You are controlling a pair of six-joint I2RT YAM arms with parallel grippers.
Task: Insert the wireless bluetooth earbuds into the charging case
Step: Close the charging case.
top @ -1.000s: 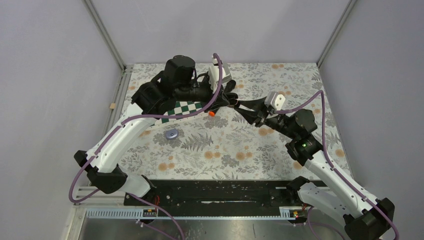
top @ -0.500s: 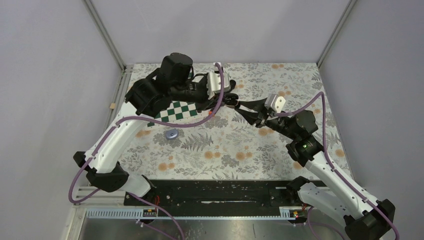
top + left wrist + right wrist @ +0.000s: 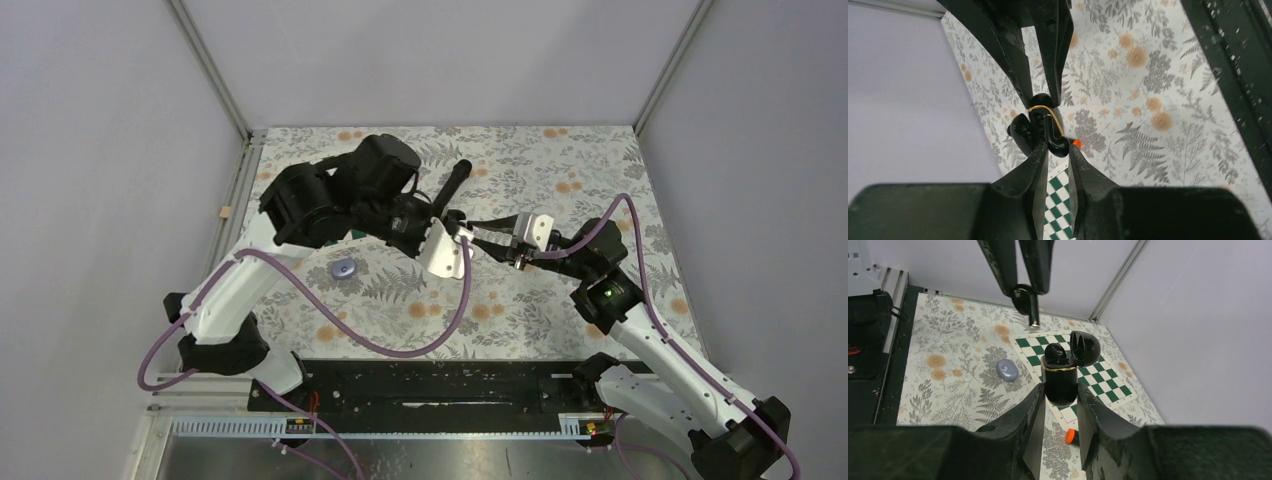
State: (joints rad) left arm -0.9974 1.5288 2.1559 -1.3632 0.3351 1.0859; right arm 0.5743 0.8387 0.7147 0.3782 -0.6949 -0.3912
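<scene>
My right gripper [image 3: 1060, 390] is shut on a black charging case [image 3: 1060, 380] with a gold rim and holds it upright above the table, its lid [image 3: 1083, 347] open. One black earbud [image 3: 1054, 353] sits in the case. My left gripper [image 3: 1057, 150] is shut on the other black earbud [image 3: 1054, 139], stem toward the case [image 3: 1035, 122], just off its open mouth. In the right wrist view this bud [image 3: 1030, 307] hangs a little above the case. In the top view both grippers [image 3: 455, 222] [image 3: 482, 233] meet mid-table. No purple earbuds show.
A closed pale purple case [image 3: 343, 268] lies on the floral cloth at the left. A green checkered mat [image 3: 1098, 377] lies under my left arm. A black marker [image 3: 450, 183] lies behind the grippers, and its orange cap end [image 3: 1069, 436] shows below the case.
My left arm has swung round and come forward, bringing its gripper with the earbud up to the case. The marker and less of the mat now show. My right gripper has shifted slightly toward me.
</scene>
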